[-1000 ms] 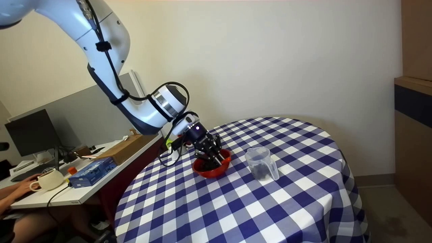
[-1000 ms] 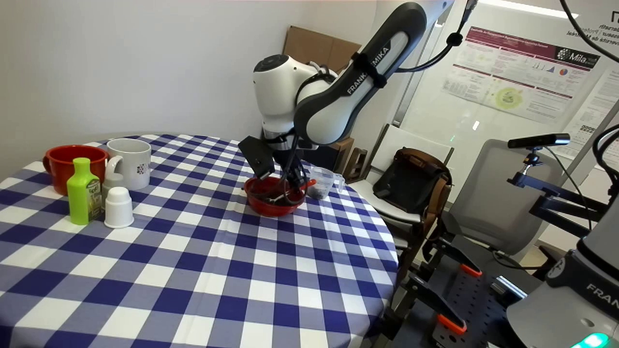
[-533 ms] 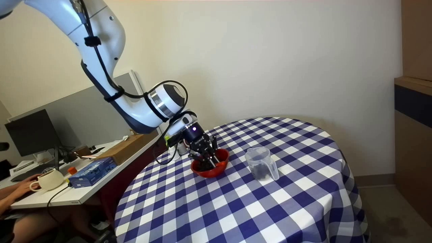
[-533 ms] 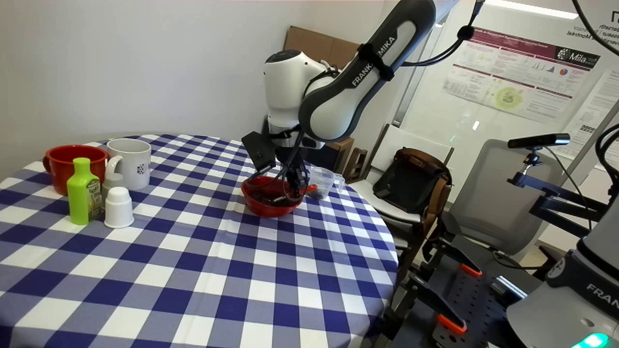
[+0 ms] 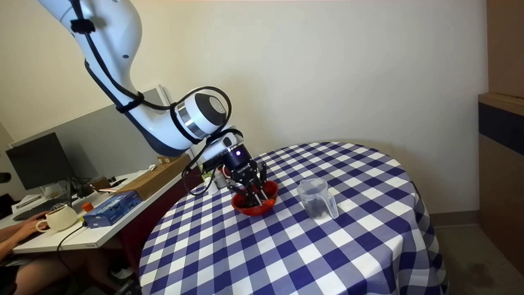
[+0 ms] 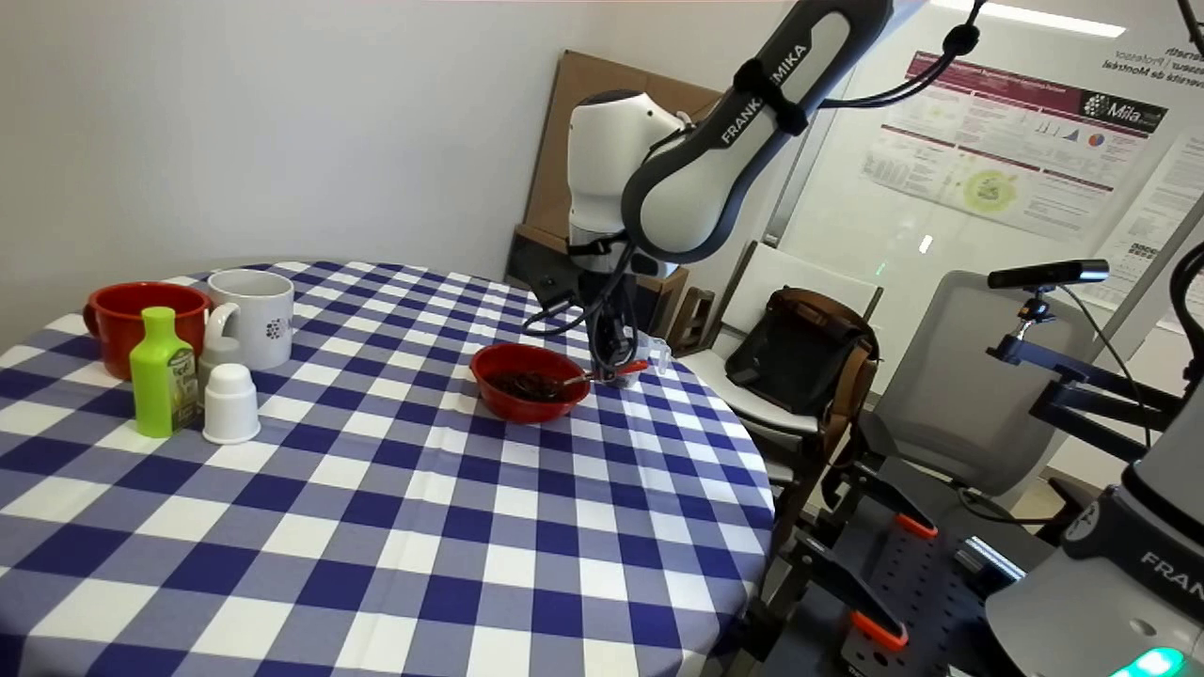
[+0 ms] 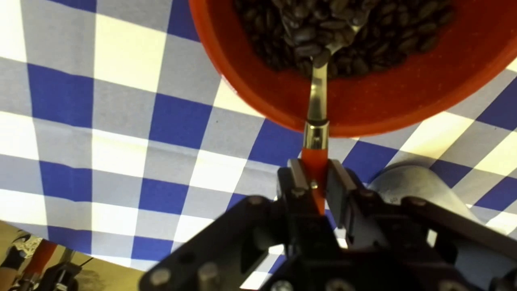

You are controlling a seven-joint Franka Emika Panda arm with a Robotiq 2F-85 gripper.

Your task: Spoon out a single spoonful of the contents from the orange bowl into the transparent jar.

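The orange bowl stands on the checked cloth in both exterior views (image 5: 256, 211) (image 6: 519, 406) and holds dark beans. It also fills the top of the wrist view (image 7: 282, 99). My gripper (image 7: 314, 173) is shut on the red handle of a spoon (image 7: 318, 95), beside the bowl's rim. The spoon's metal head is heaped with beans and is over the bowl; its height above the other beans is unclear. The transparent jar (image 5: 317, 200) has a handle and something dark at its bottom. It is partly hidden by my gripper in an exterior view (image 6: 656, 355) and in the wrist view (image 7: 416, 184).
A red mug (image 6: 155, 324), a white mug (image 6: 265, 324), a green bottle (image 6: 160, 390) and a white container (image 6: 230, 404) stand together on the round checked table (image 6: 376, 564). A wall (image 5: 348, 73) rises behind the table.
My gripper and spoon have moved toward the jar side and tilted, uncovering the bowl and its beans in an exterior view. The bowl has shifted slightly. The jar has not moved.
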